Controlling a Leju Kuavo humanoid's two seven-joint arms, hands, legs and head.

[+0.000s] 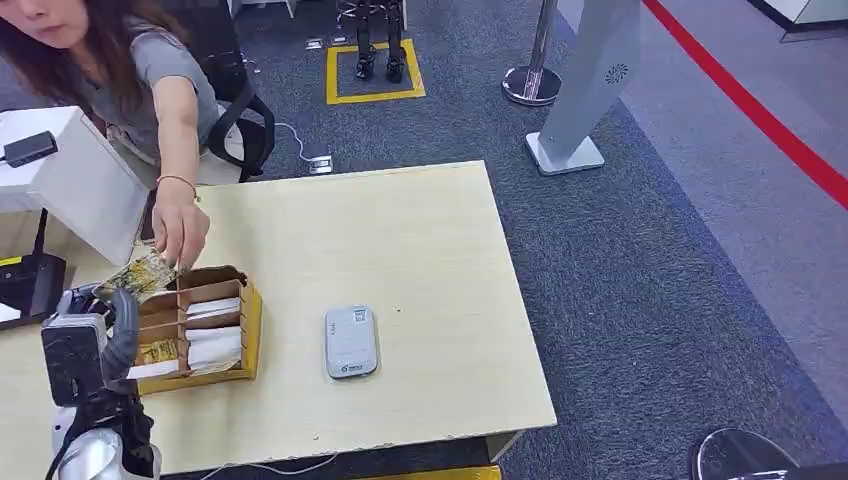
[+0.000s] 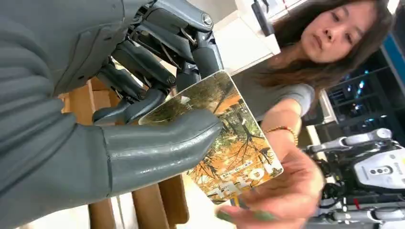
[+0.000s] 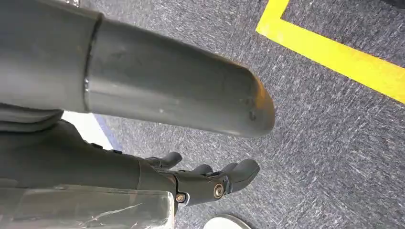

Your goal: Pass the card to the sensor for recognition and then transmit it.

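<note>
Your table (image 1: 420, 230) carries the sensor (image 1: 351, 342) near its middle, to the right of the wooden card box (image 1: 250, 325). Your left hand (image 1: 105, 325) pinches the card (image 2: 229, 143) at the far-left, its long axis pointing away toward the person's hand (image 1: 180, 230), which touches its far end. Your right hand (image 3: 210, 179) hangs over the floor, fingers loosely apart, holding nothing.

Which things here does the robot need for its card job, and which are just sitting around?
For the job:
card, pinched by the left hand
person's hand taking it
grey sensor

Just there:
wooden card box
white box
yellow floor square
</note>
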